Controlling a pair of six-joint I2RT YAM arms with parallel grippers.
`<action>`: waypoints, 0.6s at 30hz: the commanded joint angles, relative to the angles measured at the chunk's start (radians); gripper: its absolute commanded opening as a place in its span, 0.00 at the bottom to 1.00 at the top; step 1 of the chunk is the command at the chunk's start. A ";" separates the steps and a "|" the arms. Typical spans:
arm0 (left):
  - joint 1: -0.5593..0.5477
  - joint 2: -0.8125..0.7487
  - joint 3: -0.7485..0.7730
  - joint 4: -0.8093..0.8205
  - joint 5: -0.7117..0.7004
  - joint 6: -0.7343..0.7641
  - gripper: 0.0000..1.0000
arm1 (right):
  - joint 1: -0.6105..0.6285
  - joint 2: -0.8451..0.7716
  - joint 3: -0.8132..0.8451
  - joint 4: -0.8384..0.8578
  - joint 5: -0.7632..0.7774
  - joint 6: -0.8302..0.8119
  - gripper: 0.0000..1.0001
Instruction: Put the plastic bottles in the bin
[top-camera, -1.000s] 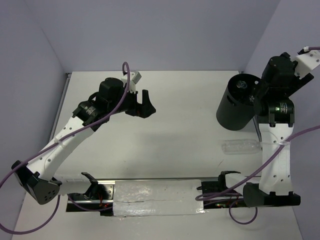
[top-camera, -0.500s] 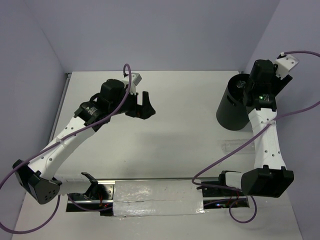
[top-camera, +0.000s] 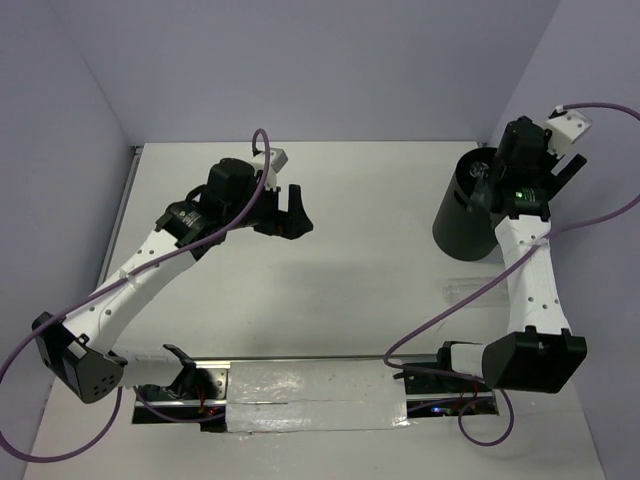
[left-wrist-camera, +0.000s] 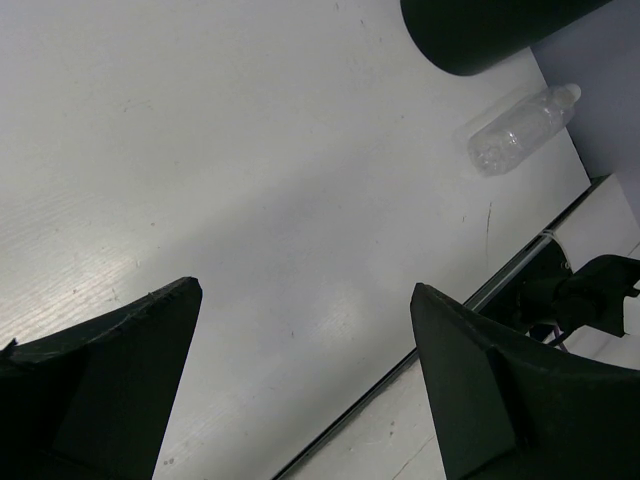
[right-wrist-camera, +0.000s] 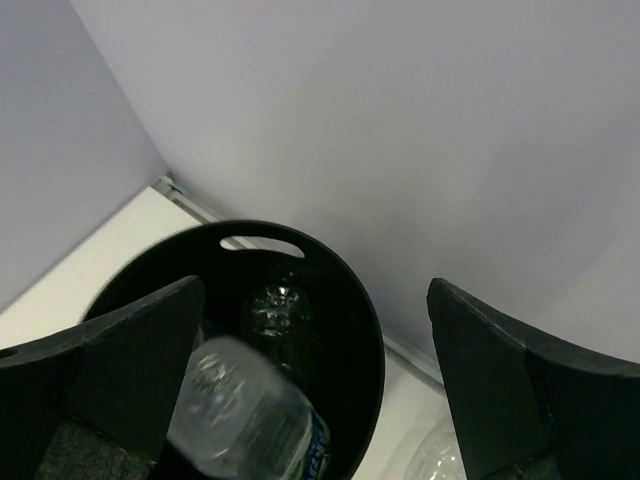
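Two bottles show beneath the right gripper (right-wrist-camera: 315, 300), its jaws spread wide: a blue-labelled bottle (right-wrist-camera: 250, 420), blurred, just below the fingers at the bin's (top-camera: 462, 225) mouth, and a clear bottle (right-wrist-camera: 280, 310) deeper inside. A third bottle (left-wrist-camera: 520, 130) lies on the table (left-wrist-camera: 250, 200) near the bin, well apart from the left gripper (left-wrist-camera: 305, 300), which is also wide open.

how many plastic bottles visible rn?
3. Loose bottle lies on the table beside the bin; second bottle sits at the bin's bottom; labelled bottle, blurred, is at its mouth. More may hide inside.
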 joint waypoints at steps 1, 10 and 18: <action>0.007 0.011 -0.005 0.035 0.029 0.001 0.99 | -0.007 -0.058 0.112 -0.054 -0.011 0.034 1.00; 0.007 0.015 -0.031 0.055 0.038 -0.006 0.99 | -0.005 -0.230 0.172 -0.310 -0.109 0.131 1.00; 0.007 0.034 -0.035 0.060 0.049 0.000 0.99 | -0.007 -0.352 0.027 -0.580 -0.287 0.352 1.00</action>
